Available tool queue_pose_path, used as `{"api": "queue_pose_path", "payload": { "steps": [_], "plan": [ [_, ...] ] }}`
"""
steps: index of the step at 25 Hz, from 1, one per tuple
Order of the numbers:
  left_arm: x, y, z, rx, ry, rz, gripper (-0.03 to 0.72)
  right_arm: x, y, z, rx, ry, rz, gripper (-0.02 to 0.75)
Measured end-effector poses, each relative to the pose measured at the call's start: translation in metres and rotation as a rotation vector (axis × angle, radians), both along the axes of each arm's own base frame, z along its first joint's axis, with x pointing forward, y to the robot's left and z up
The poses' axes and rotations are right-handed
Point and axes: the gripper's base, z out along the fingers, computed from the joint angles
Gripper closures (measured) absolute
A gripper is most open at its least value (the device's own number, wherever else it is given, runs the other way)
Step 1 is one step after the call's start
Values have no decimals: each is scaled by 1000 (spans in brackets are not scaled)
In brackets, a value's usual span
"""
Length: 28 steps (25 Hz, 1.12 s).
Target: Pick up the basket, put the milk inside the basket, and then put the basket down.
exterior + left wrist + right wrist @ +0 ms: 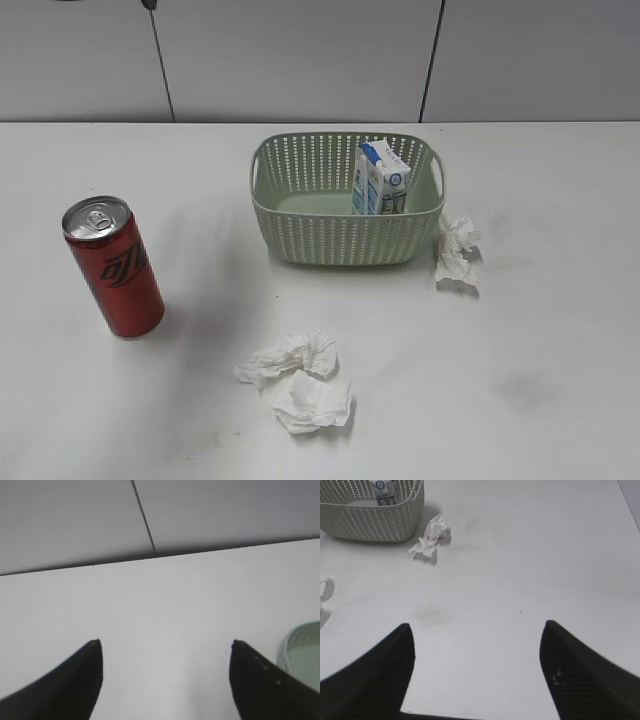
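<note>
1. The basket (345, 225), pale sage green with perforated sides, sits flat on the white tabletop (540, 350), toward the far side of the surface near the grey panelled wall
2. The milk (380, 178), a white-and-blue gable-top carton, stands upright inside the basket, against its right-hand end, its peak rising just above the rim
3. A small crumpled tissue (457, 250) lies just outside the basket's front right corner, close to or touching its wall; the frames do not settle which
4. A larger heap of crumpled tissue (298, 380) lies on the tabletop well in front of the basket, slightly to its left
5. A red soda can (113, 266) stands upright well to the left of the basket and nearer the camera
6. The left tool (165, 642) hangs over bare tabletop to the left of the basket, its two dark fingers spread wide apart and gripping nothing; only a curved edge of the basket shows at the right border of the left wrist view
7. The right tool (477, 625) hovers over bare tabletop to the right and front of the basket, fingers likewise spread apart and empty; the basket, the carton and the small tissue appear at the upper left of the right wrist view
</note>
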Motion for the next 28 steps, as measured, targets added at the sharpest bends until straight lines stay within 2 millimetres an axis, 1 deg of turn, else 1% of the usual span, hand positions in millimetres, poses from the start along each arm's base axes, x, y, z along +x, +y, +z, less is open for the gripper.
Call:
{"api": "queue_pose_path", "payload": {
  "steps": [3,5,11,14,17,19,22,24,26,27,28],
  "plan": [
    [-1,16,6,30,12,22,82,0,0,0,1,0,-1,146],
    [0,31,6,46,42,67,97,0,0,0,-1,0,-1,146],
    [3,87,2,78,167,251,226,0,0,0,-1,0,-1,146],
    [-2,102,8,47,180,292,267,0,0,0,-1,0,-1,146],
    [-12,104,22,4,159,287,281,0,0,0,-1,0,-1,146],
    [-23,103,32,-36,150,257,284,0,0,0,-1,0,-1,146],
    [-43,105,39,-55,145,226,284,0,0,0,-1,0,-1,146],
    [-59,108,38,-38,155,207,284,0,0,0,-1,0,-1,146],
    [-82,114,33,-16,172,184,291,0,0,0,-1,0,-1,146],
    [-93,116,28,-5,178,160,302,0,0,0,-1,0,-1,146],
    [-106,117,29,-10,158,136,329,0,0,0,0,0,-1,146]
  ]
}}
